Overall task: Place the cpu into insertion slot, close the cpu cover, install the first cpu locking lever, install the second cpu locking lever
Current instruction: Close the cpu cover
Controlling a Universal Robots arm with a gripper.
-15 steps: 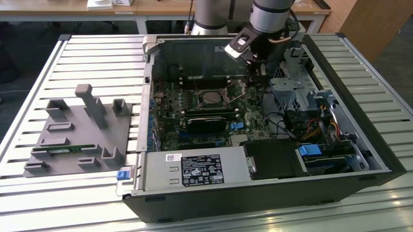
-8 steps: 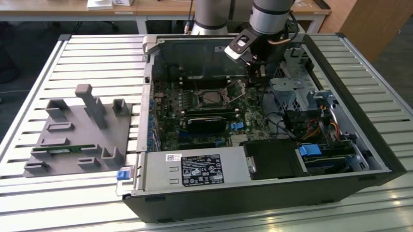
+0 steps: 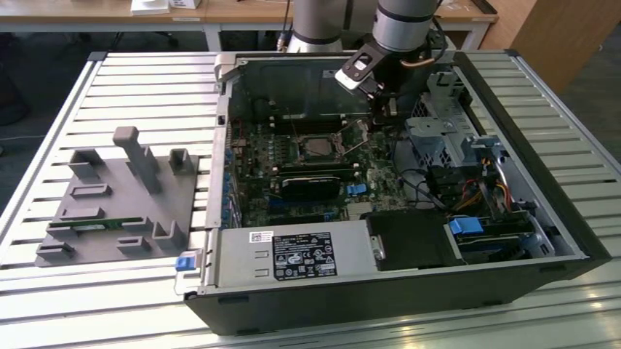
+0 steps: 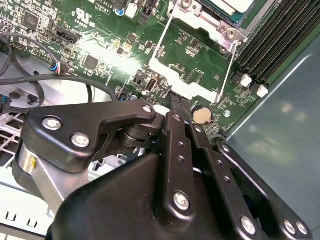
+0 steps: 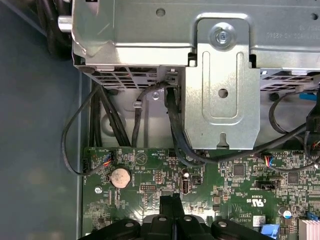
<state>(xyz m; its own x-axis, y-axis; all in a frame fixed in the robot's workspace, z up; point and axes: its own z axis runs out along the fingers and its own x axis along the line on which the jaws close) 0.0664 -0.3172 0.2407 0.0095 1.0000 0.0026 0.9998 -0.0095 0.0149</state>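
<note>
Your pincer has its fingertips pressed together with nothing between them. It hovers low over the motherboard, near the coin battery and just beside the socket. In the exterior view the cpu lies in that socket. The second wrist view shows the cpu cover framing it, with a thin wire lever slanting away from it across the board.
</note>
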